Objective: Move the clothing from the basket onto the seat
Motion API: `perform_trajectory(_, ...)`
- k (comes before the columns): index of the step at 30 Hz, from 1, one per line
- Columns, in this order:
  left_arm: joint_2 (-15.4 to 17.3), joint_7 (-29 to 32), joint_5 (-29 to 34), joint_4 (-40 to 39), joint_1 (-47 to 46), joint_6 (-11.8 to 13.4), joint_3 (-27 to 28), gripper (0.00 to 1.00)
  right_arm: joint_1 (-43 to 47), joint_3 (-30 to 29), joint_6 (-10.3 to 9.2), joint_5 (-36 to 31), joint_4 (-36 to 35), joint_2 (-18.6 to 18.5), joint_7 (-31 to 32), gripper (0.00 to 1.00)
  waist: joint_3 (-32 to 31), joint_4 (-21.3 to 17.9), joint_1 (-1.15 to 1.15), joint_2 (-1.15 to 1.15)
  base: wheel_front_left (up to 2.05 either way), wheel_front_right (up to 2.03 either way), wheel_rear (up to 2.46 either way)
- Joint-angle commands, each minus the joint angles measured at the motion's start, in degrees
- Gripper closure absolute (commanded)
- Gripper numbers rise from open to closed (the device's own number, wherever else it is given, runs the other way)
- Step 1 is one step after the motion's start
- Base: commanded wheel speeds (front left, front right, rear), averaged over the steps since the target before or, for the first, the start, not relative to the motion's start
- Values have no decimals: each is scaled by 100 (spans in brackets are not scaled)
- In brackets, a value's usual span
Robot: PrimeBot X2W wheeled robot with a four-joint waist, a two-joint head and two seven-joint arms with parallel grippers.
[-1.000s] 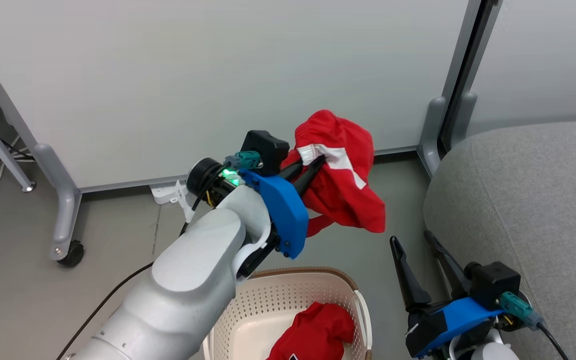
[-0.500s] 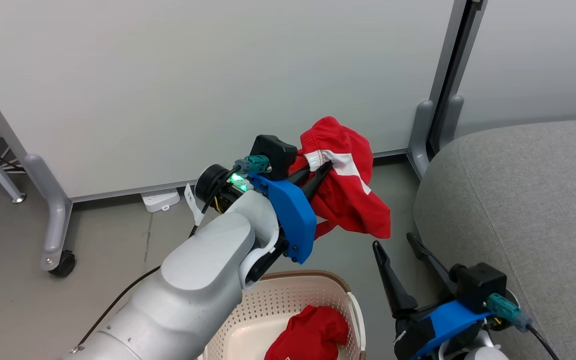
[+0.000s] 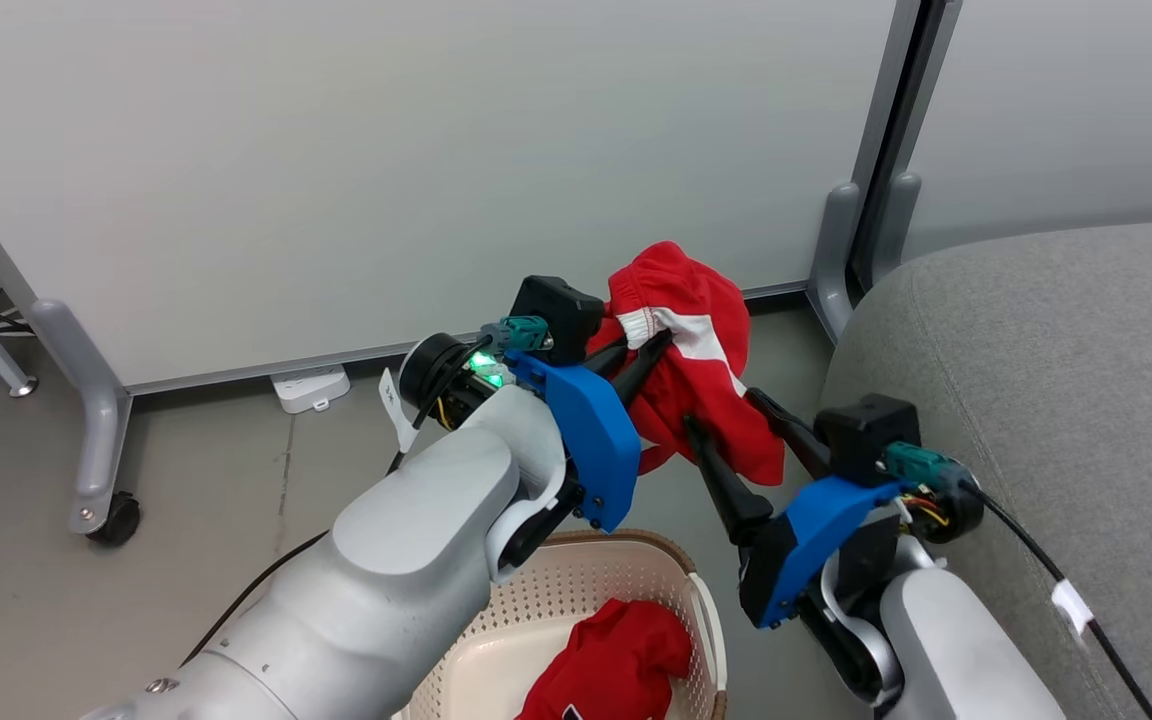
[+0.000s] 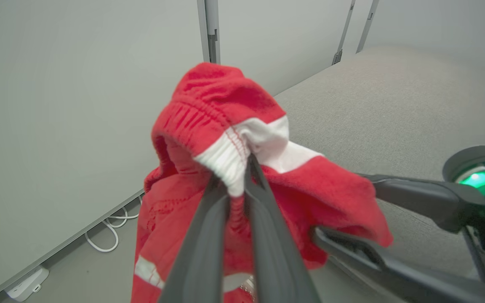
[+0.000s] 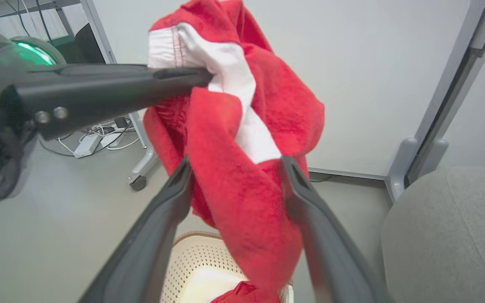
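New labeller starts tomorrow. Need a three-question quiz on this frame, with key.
1. True or false: the left end effector is shut on the white waistband of the striped red garment.
2. Pick one. The right end effector is: A) shut and empty; B) open, with its fingers on either side of the hanging cloth; C) open and well clear of the cloth.
3. Short answer: where does the second red garment lie?

Key:
1. True.
2. B.
3. In the basket; nothing is on the seat yet.
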Motion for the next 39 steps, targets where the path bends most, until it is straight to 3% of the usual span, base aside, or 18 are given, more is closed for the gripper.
perform_trajectory(1,15,-45,-42,20,-127,22,-39,100,-211,86,-1,55,182,-9,1,0,5,11,-1,0,0,0,0)
perform_trajectory(5,13,-94,-175,-5,-185,32,-167,100,-656,296,-1,211,802,-12,-83,0,11,48,-1,0,0,0,0)
perform_trajectory(6,14,-106,-203,-14,-199,37,-190,100,-747,336,-1,258,930,-9,-136,68,10,57,-1,0,0,0,0)
perform_trajectory(7,14,-126,-241,-24,-210,45,-210,100,-825,354,-1,290,1062,-12,-197,100,9,66,-1,0,0,0,0)
perform_trajectory(15,14,-209,-495,-7,-262,79,-393,100,-1082,549,-1,588,1784,-12,-573,100,-20,103,-1,0,0,0,0)
perform_trajectory(39,14,-434,-932,168,-380,119,-727,100,-1278,812,-2,757,2361,-12,-931,100,-48,3,-1,0,0,0,0)
